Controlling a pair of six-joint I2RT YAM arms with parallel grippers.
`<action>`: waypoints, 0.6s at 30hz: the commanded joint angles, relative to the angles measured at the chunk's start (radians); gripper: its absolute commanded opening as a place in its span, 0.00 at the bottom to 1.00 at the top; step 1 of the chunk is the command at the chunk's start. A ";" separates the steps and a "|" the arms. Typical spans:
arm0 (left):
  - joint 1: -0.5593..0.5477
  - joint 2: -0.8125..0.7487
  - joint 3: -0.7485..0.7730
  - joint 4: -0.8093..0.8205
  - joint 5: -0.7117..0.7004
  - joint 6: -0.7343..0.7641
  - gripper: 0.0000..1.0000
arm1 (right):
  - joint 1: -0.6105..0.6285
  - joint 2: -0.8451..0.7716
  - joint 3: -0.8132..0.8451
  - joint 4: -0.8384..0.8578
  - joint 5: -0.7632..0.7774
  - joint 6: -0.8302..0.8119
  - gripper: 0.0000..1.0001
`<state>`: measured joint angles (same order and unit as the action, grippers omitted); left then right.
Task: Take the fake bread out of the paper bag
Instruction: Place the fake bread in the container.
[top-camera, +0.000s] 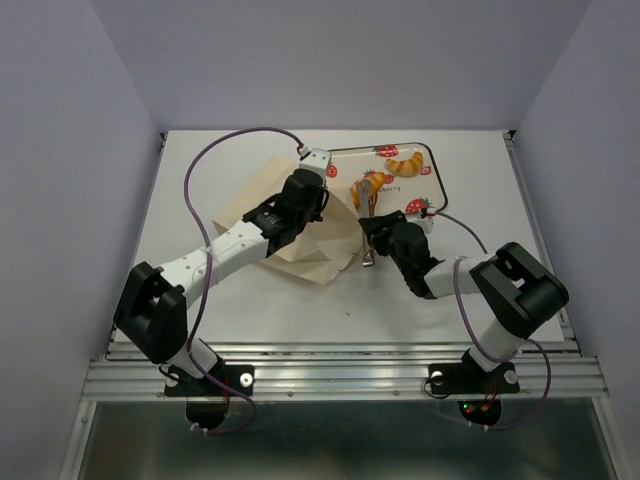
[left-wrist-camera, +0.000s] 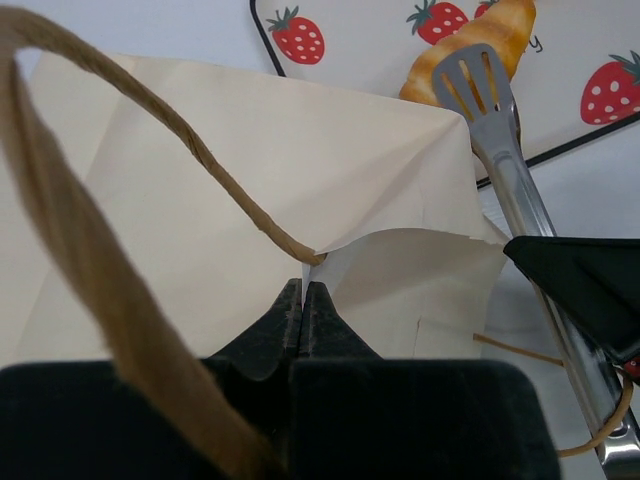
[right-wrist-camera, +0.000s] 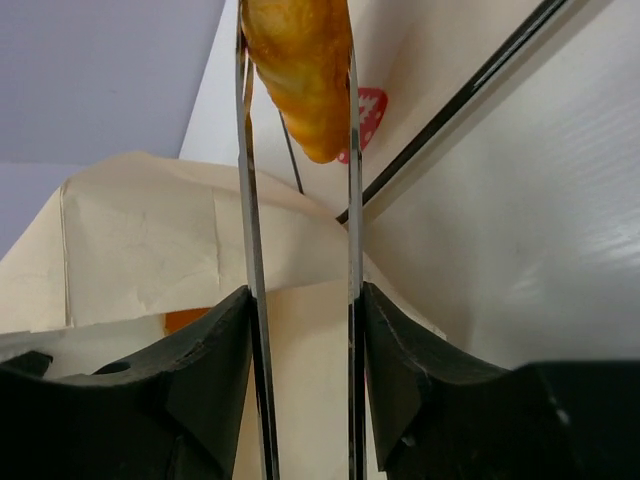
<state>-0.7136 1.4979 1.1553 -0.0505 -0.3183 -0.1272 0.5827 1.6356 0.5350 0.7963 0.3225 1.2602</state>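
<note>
The tan paper bag (top-camera: 285, 235) lies on its side at the table's middle, its mouth toward the tray. My left gripper (top-camera: 318, 197) is shut on the bag's upper mouth edge (left-wrist-camera: 330, 255), with the string handle (left-wrist-camera: 160, 115) looping over it. My right gripper (top-camera: 373, 240) is partly open around metal tongs (right-wrist-camera: 247, 200), which clamp a golden-orange fake bread piece (right-wrist-camera: 300, 70) just outside the bag mouth, at the tray's near-left corner (top-camera: 362, 190). A croissant (top-camera: 405, 163) lies on the tray. An orange bit (right-wrist-camera: 185, 320) shows inside the bag.
The cream strawberry-patterned tray (top-camera: 432, 185) sits at the back right, right behind the tongs; it also shows in the left wrist view (left-wrist-camera: 350, 50). The white table (top-camera: 200, 180) is edged by grey walls on three sides.
</note>
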 joint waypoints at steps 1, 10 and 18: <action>0.000 0.002 0.052 -0.041 -0.083 -0.042 0.00 | -0.007 0.013 0.065 0.141 -0.071 -0.039 0.53; 0.000 0.054 0.095 -0.077 -0.148 -0.054 0.00 | -0.017 -0.015 0.094 -0.053 -0.098 -0.073 0.66; 0.002 0.070 0.132 -0.095 -0.162 -0.069 0.00 | -0.017 -0.131 0.092 -0.213 -0.163 -0.154 0.64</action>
<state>-0.7136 1.5768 1.2419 -0.1135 -0.4381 -0.1776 0.5694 1.5860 0.5953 0.6376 0.1974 1.1736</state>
